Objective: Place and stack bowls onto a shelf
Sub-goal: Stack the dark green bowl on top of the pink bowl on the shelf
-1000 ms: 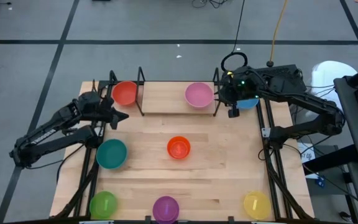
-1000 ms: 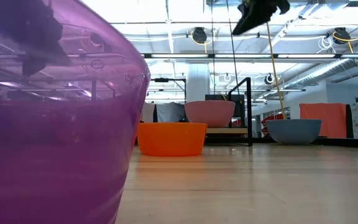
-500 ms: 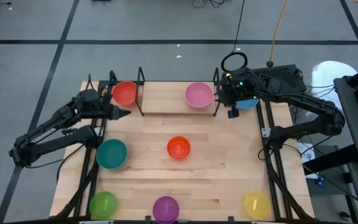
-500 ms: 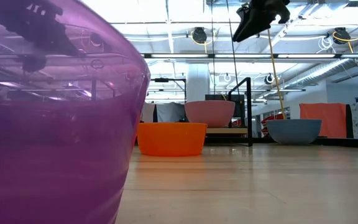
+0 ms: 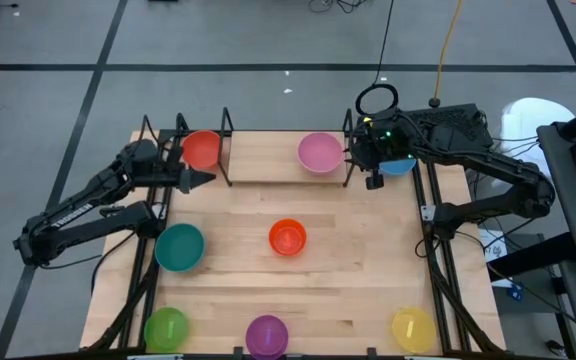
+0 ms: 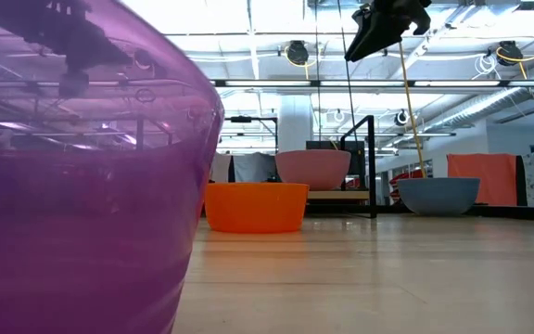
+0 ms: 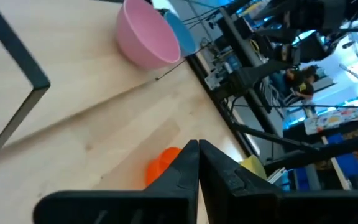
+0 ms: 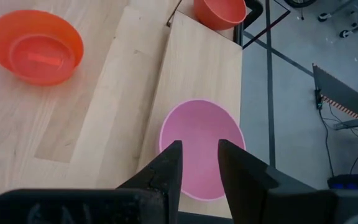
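Plastic bowls, thin-walled: judged light, stiff, slick; best pinched at rim w/ one finger inside. Pink bowl [image 5: 320, 153] sits on shelf [image 5: 268, 155]; red bowl and blue bowl [image 5: 401, 166] beside it. My right gripper [image 8: 199, 163] hovers over pink, fingers apart, empty; left gripper [image 7: 197, 155] fingers together, near red.

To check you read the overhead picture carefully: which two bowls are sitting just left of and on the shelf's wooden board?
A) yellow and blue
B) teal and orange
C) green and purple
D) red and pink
D: in the high view the red bowl rests just left of the shelf and the pink bowl on it, while the other colours sit elsewhere.
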